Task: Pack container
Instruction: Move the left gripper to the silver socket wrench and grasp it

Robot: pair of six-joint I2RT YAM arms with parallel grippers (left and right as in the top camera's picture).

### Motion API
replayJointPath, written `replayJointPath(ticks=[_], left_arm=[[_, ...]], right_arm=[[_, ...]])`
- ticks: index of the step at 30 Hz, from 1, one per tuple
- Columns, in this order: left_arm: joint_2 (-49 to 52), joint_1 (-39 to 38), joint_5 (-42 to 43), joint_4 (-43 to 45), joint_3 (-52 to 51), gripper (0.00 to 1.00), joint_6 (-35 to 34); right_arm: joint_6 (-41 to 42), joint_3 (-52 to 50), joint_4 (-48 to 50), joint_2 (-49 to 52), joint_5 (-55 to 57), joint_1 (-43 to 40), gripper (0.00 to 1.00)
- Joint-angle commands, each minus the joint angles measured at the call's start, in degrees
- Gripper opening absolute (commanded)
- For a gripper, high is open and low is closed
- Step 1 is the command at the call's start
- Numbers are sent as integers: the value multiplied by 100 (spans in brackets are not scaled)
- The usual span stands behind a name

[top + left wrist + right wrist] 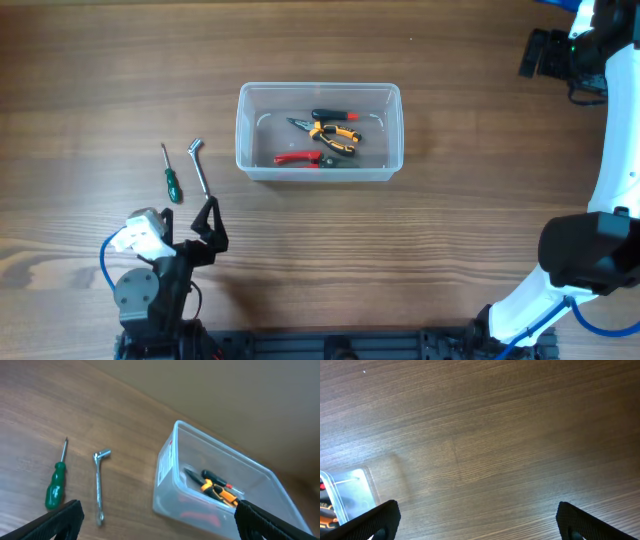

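Observation:
The clear plastic container [318, 133] stands mid-table and holds orange-and-black pliers [333, 133] and a red-handled tool [298, 158]. It also shows in the left wrist view [220, 485] and at the left edge of the right wrist view [350, 492]. A green-handled screwdriver [171, 178] and a silver L-shaped wrench [201, 167] lie on the table left of it; both show in the left wrist view, the screwdriver [56, 485] and the wrench [99, 482]. My left gripper [159, 522] is open and empty, near the table's front left, short of the wrench. My right gripper [479, 522] is open and empty above bare table at the far right.
The wooden table [480, 200] carries nothing else. The left arm's base [150, 290] sits at the front left edge. The right arm [600, 180] runs along the right edge, its wrist [560, 55] at the far right corner.

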Motion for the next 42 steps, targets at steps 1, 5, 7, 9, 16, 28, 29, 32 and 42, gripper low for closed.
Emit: replayJointPath(ticks=[1, 5, 7, 9, 16, 28, 29, 32, 42], left_arm=[[579, -33, 35, -96, 782, 99, 232], [1947, -31, 28, -201, 1912, 100, 664], [2763, -31, 35, -310, 2511, 100, 660], [3593, -31, 74, -529, 3082, 100, 658], [6339, -31, 671, -925, 4334, 100, 590], [8074, 463, 1869, -35, 4540, 100, -120], [8074, 463, 1766, -35, 4540, 100, -118], [8074, 463, 1410, -219, 4540, 99, -122], [8074, 463, 800, -1040, 4540, 100, 431]], right_arm=[[-24, 0, 24, 57, 76, 20, 100], [-22, 0, 24, 57, 76, 20, 100], [-22, 0, 24, 57, 79, 20, 100], [-20, 0, 24, 57, 76, 20, 100], [-22, 0, 24, 57, 76, 20, 100], [-24, 0, 24, 57, 76, 20, 99], [-20, 0, 24, 57, 79, 20, 100], [-22, 0, 24, 57, 79, 20, 100], [-22, 0, 24, 57, 79, 20, 100]])
